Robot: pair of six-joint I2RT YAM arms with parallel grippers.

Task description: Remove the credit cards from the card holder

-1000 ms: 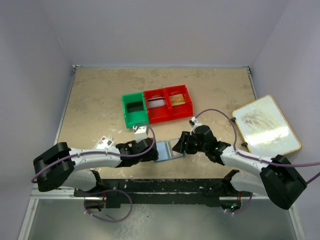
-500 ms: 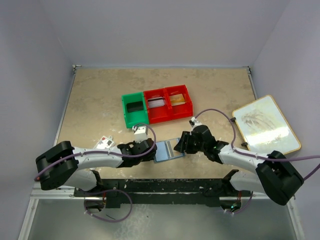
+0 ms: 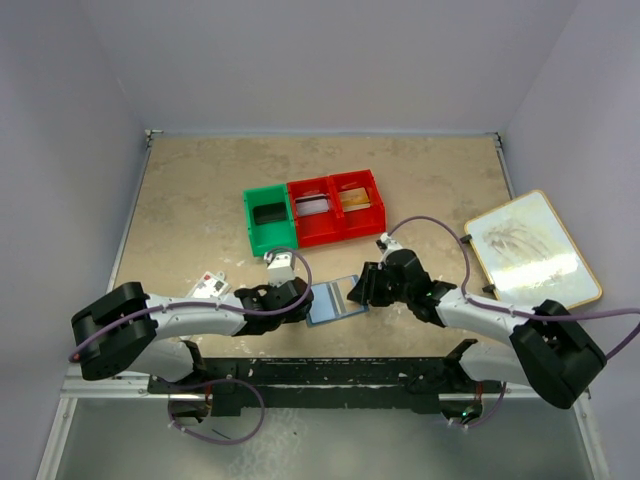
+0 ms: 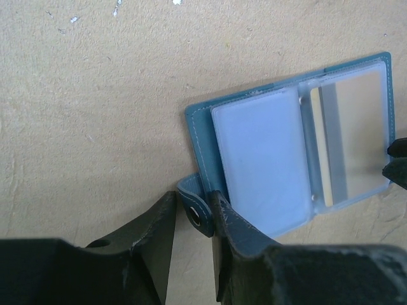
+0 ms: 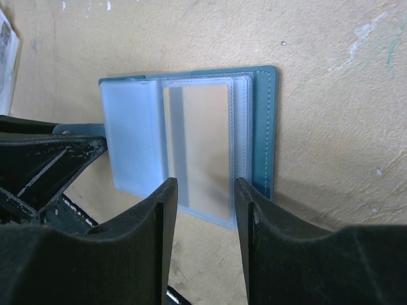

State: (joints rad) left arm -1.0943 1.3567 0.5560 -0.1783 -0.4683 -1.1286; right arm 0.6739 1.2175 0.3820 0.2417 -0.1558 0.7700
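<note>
The blue card holder (image 3: 336, 298) lies open on the table between my two grippers. Its clear sleeves face up. A silver-grey credit card (image 4: 350, 133) with a stripe sits in the right sleeve, and shows in the right wrist view (image 5: 200, 146) too. The left sleeve (image 4: 261, 159) looks empty. My left gripper (image 3: 303, 297) is shut on the holder's clasp tab (image 4: 196, 216) at its left edge. My right gripper (image 3: 358, 290) is open. Its fingertips (image 5: 164, 197) straddle the near edge of the sleeve that holds the card, (image 5: 206, 197) being the midpoint between them.
A green bin (image 3: 269, 220) and two red bins (image 3: 336, 208) stand behind the holder; the red ones hold cards. A white packet with red marks (image 3: 210, 285) lies behind my left arm. A wood-framed board (image 3: 530, 248) lies at the right edge.
My right gripper has edged slightly left over the open holder. My left gripper stays on the clasp tab. The holder has hardly moved.
</note>
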